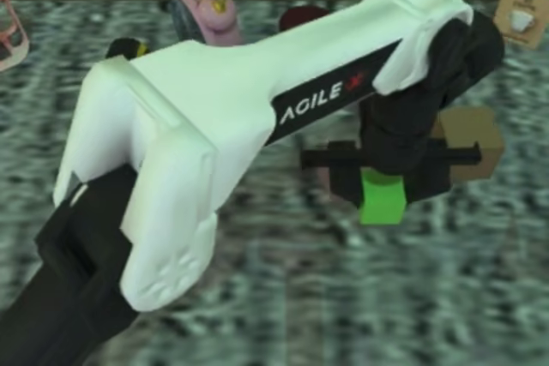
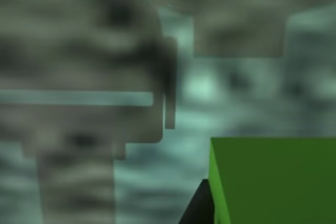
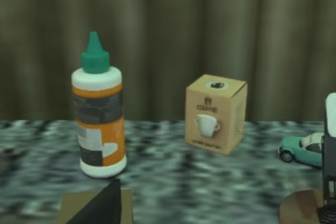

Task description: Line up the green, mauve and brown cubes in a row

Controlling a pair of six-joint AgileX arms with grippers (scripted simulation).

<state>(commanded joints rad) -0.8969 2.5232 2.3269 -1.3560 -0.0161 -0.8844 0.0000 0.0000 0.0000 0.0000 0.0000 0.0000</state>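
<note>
Jaws of the left gripper [image 1: 380, 179] clench the small, matte lime-green cube [image 1: 382, 197] near the desk's middle, beside the olive-brown cube [image 1: 471, 140]; seemingly light, rigid, best pinched across flat opposite faces.

- Left arm [image 1: 206, 126]: broad white moulded shell with rounded edges, crossed by a black stripe lettered "AGILE" in white, followed by a red X.
- Base-side segment: matte black housing emerging beneath the white shell, which bears shallow dimpled recesses on its rounded end.
- Wrist section: black, bulbous, partly capped in white.
- Left gripper [image 1: 382, 179]: black, with a long flat crossbar and blocky black fingers.
</note>
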